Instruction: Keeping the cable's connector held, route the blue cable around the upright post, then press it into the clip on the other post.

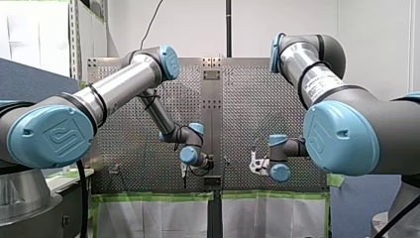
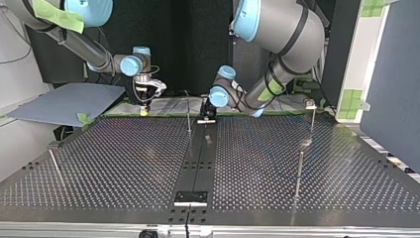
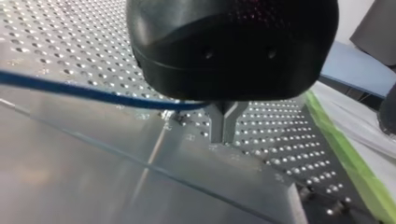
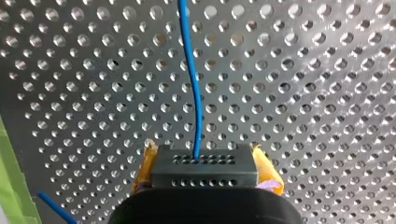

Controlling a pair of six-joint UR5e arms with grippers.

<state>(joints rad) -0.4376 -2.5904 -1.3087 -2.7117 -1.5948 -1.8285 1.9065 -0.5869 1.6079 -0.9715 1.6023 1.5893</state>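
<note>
- My right gripper point(image 4: 206, 164) is clenched on the black connector point(image 4: 205, 179). Its yellow pads point(image 4: 268, 170) press against the connector's two sides.
- The blue cable point(image 4: 194, 84) leaves the connector's holed face and runs ahead of the gripper over the perforated tabletop point(image 4: 327, 93), bending slightly on the way.
- A second short stretch of blue cable shows beside the gripper body, next to the green tape point(image 4: 11, 186).
- My left gripper point(image 3: 225, 128) has its metal fingers point(image 3: 218, 122) drawn together at the tips, just above the tabletop.
- In the left wrist view the blue cable comes in from the side and ends at those fingers under the black gripper body, so it appears to be pinched there.
- In the top view both grippers sit low at the tabletop's far edge, my right at the view's left and my left near the middle.
- A thin upright post point(image 2: 188, 116) stands between them, closer to my left gripper.
- Another post point(image 2: 312, 119), topped by a small clip point(image 2: 310, 103), stands well apart at the view's right.
</note>
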